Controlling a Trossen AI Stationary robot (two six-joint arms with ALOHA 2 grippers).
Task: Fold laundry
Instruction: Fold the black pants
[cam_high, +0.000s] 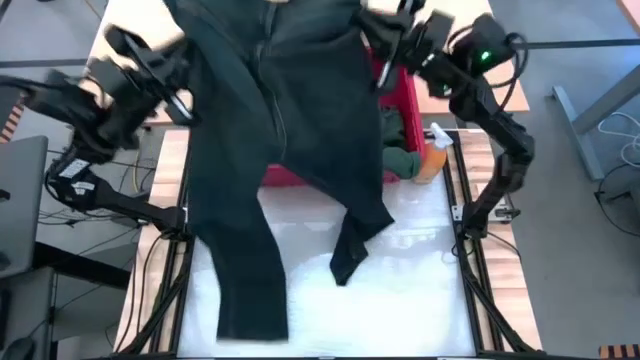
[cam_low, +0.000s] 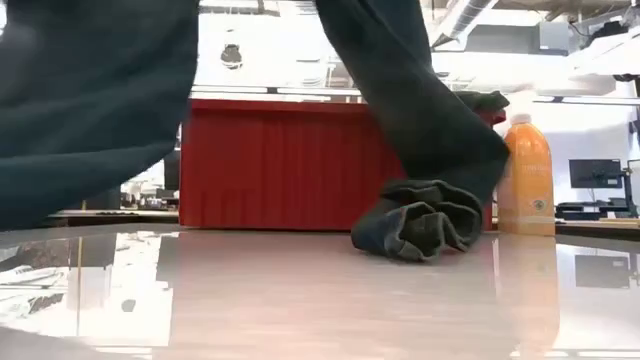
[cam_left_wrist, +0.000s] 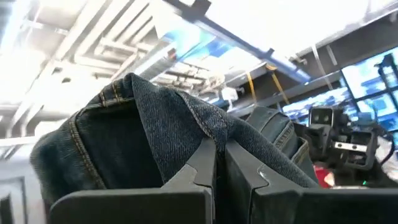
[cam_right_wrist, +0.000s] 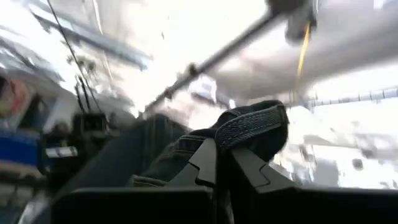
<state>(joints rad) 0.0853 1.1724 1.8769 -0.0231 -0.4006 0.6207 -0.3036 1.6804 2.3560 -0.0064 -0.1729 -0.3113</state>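
i have the jeans (cam_high: 270, 130) hoisted by the waistband, one arm at each corner. the left gripper (cam_left_wrist: 219, 163) has its jaws pressed together on a fold of denim at the waist seam, and the right gripper (cam_right_wrist: 222, 163) pinches the band on its side the same way. both sit high over the far side of the counter (cam_high: 420, 290), above the red basket (cam_low: 280, 165). one leg hangs long toward the near edge; the other is shorter and its cuff is crumpled on the counter, just in front of the basket and near the orange bottle (cam_low: 527, 180).

as i judge it, the step is spreading the jeans flat before any fold. to do it well i'd keep both grips level and the waistband taut between them, then draw the garment toward the near edge so the legs drag straight rather than bunch. the crumpled cuff is the worry: if i lower now it will stay balled up. i'd lift a touch more first, clear the basket rim and bottle, then lay down legs first.

more laundry (cam_high: 400, 150) waits in the basket.
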